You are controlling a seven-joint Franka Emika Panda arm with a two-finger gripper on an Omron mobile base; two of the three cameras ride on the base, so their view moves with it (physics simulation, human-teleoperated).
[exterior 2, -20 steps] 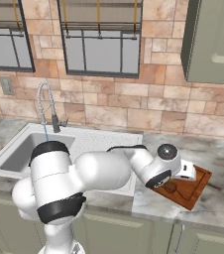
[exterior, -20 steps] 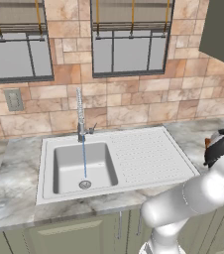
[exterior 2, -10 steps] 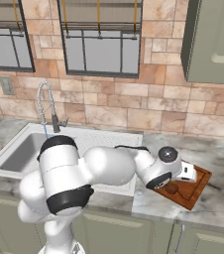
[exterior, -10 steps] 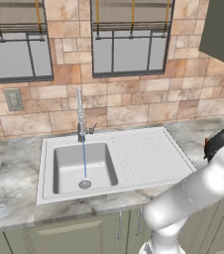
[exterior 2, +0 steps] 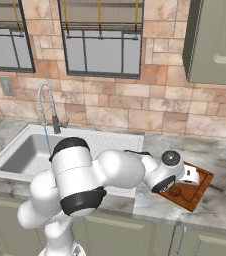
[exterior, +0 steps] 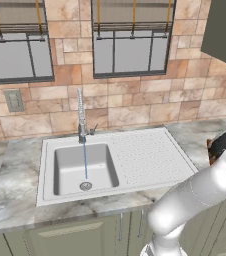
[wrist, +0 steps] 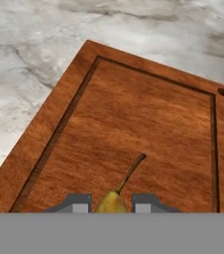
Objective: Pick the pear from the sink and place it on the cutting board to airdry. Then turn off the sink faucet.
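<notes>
In the hand view my gripper (wrist: 112, 204) is shut on the pear (wrist: 110, 200). The pear is golden-brown, and its thin dark stem points away over the cutting board (wrist: 134, 124). The reddish-brown board lies close below, grooved along its border. In the right base view the gripper (exterior 2: 177, 191) hangs low over the cutting board (exterior 2: 197, 186) on the counter right of the sink (exterior 2: 20, 152). The sink faucet (exterior 2: 47, 105) runs a thin stream into the basin. The left base view shows the sink (exterior: 135, 155), its faucet (exterior: 81, 117) and the drain (exterior: 85, 186).
Marble counter (wrist: 29, 59) surrounds the board. The ribbed drainboard (exterior: 145, 155) lies between the basin and the board. My own arm (exterior 2: 120, 167) reaches across the counter's front edge. A wall cabinet (exterior 2: 215, 45) hangs above the board and windows (exterior: 130, 50) stand behind the sink.
The hand with the pear has shifted slightly over the cutting board while the arm's upper links turned. The grip stays shut and water keeps running.
</notes>
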